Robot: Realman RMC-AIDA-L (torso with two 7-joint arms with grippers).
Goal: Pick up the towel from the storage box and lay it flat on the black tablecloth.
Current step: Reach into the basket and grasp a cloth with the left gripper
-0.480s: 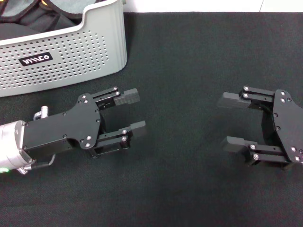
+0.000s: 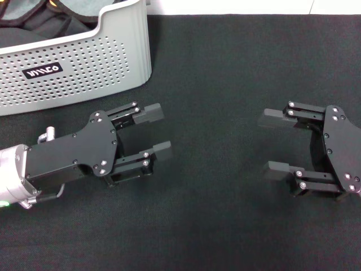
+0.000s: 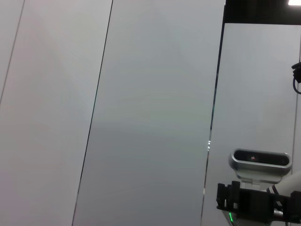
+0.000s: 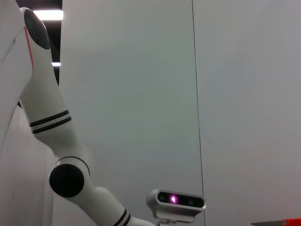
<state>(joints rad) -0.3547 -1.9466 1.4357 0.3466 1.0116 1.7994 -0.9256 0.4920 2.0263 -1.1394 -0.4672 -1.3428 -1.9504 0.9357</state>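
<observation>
The storage box point(image 2: 84, 68), pale grey with perforated walls and a black label, stands at the far left on the black tablecloth point(image 2: 225, 62). Inside it, grey cloth with a speck of yellow-orange, the towel point(image 2: 84, 10), shows beside a black garment point(image 2: 34, 25); most of it is cut off by the picture's edge. My left gripper point(image 2: 157, 131) hovers open over the cloth just in front of the box, holding nothing. To the right, my right gripper point(image 2: 269, 144) is open too, fingers pointing toward the left one. Neither wrist view shows the table.
The black tablecloth covers the whole table; a white strip point(image 2: 237, 7) runs along its far edge. The wrist views show only pale wall panels point(image 3: 141, 117), the other arm's wrist camera point(image 3: 259, 160) and a white arm point(image 4: 51, 132).
Both grippers have barely moved. Both stay open.
</observation>
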